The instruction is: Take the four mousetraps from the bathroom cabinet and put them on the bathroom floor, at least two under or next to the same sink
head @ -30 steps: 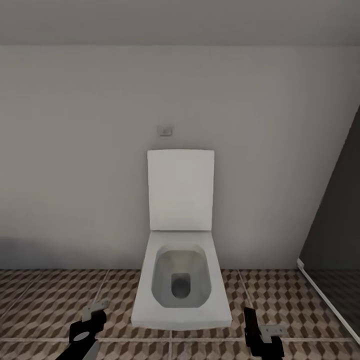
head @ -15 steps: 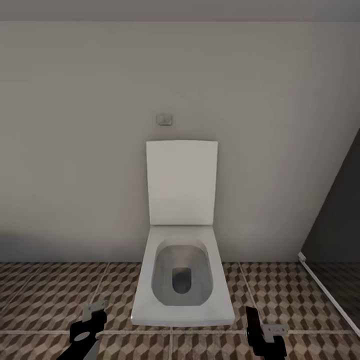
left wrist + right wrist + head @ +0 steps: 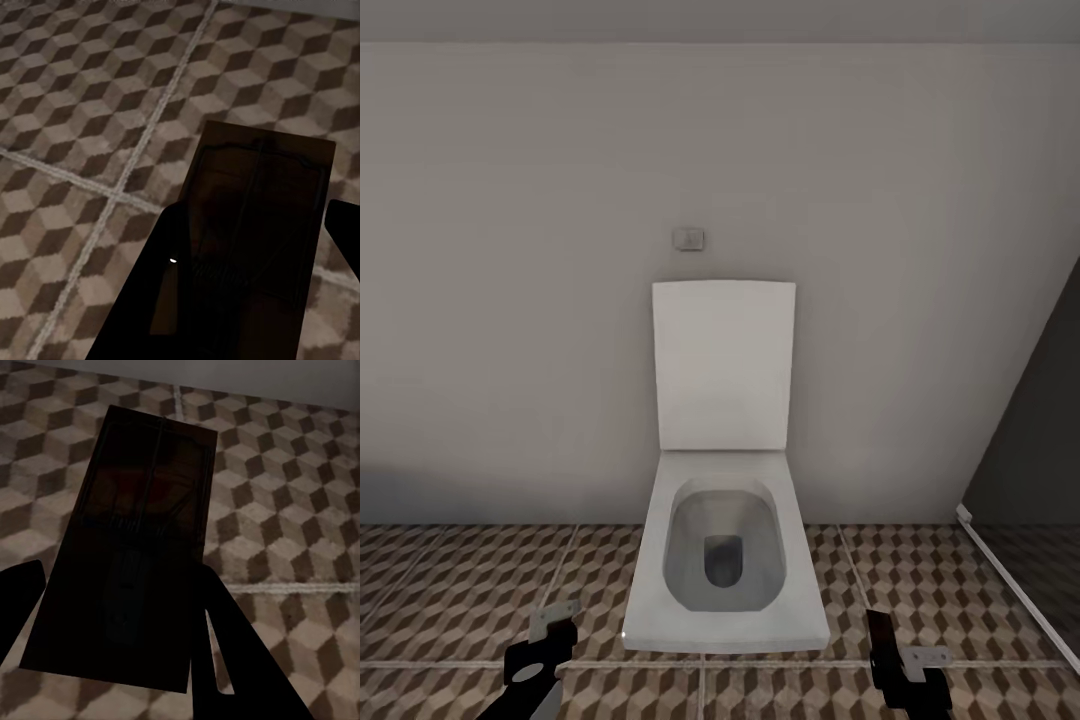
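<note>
In the left wrist view my left gripper (image 3: 255,262) is shut on a dark-brown mousetrap (image 3: 259,202), a flat board with thin metal parts, held above the bathroom floor (image 3: 75,112). My right gripper (image 3: 120,615) is shut on a second mousetrap (image 3: 142,510) over the same cube-pattern tiles (image 3: 300,510). In the head view the left gripper (image 3: 540,655) and the right gripper (image 3: 900,670) hang low at the bottom edge, either side of a toilet. The cabinet and the bathroom sink are out of view.
A white toilet (image 3: 725,560) with its lid raised stands straight ahead against a plain grey wall (image 3: 510,300). A dark panel with a pale lower edge (image 3: 1030,460) closes off the right side. Patterned floor (image 3: 450,600) lies open to the toilet's left and right.
The view shifted a second ago and the toilet grew slightly, so the camera moved; since then it holds still. Both grippers stayed at about the same height in the head view, the right one moving rightwards.
</note>
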You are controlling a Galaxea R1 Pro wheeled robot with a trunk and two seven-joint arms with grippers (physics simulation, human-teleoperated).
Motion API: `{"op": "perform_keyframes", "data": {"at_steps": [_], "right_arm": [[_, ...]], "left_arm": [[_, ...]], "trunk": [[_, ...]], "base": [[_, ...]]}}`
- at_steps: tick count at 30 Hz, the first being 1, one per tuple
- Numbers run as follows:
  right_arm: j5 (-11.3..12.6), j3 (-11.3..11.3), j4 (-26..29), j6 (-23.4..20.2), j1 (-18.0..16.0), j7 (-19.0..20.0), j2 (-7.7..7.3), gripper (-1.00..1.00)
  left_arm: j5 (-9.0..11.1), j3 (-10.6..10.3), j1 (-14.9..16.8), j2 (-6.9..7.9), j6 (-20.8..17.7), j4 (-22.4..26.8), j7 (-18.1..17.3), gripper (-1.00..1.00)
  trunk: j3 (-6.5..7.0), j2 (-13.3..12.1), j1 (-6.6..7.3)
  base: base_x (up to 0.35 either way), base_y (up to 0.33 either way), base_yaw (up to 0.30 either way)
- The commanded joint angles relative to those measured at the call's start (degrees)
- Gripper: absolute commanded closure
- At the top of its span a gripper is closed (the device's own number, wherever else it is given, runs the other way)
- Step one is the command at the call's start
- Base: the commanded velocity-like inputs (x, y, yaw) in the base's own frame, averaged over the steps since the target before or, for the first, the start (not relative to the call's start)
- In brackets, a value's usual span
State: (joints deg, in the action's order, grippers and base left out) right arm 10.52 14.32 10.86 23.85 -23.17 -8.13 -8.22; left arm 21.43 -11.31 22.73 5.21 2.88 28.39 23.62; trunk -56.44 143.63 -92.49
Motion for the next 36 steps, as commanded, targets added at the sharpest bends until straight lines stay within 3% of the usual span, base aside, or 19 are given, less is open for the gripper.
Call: {"op": "perform_keyframes", "data": {"at_steps": [1, 30, 36], "right_arm": [[0.5, 0.5, 0.0, 0.2, 0.0, -0.2, -0.03, 1.00], [0.6, 0.6, -0.1, 0.1, 0.0, 0.2, 0.05, 1.00], [0.5, 0.6, -0.1, 0.1, 0.0, 0.2, 0.08, 1.00]], "left_arm": [[0.6, -0.4, 0.0, 0.06, 0.3, 0.0, 0.4, 1.00], [0.6, -0.3, 0.0, 0.12, 0.2, 0.1, 0.5, 1.00], [0.5, -0.3, 0.0, 0.58, -0.2, 0.1, 0.7, 1.00]], "trunk": [[-0.05, 0.0, 0.01], [-0.05, 0.0, 0.01], [-1.38, 0.1, -0.14]], "base": [[0.000, 0.000, 0.000], [0.000, -0.033, 0.000], [0.000, 0.000, 0.000]]}}
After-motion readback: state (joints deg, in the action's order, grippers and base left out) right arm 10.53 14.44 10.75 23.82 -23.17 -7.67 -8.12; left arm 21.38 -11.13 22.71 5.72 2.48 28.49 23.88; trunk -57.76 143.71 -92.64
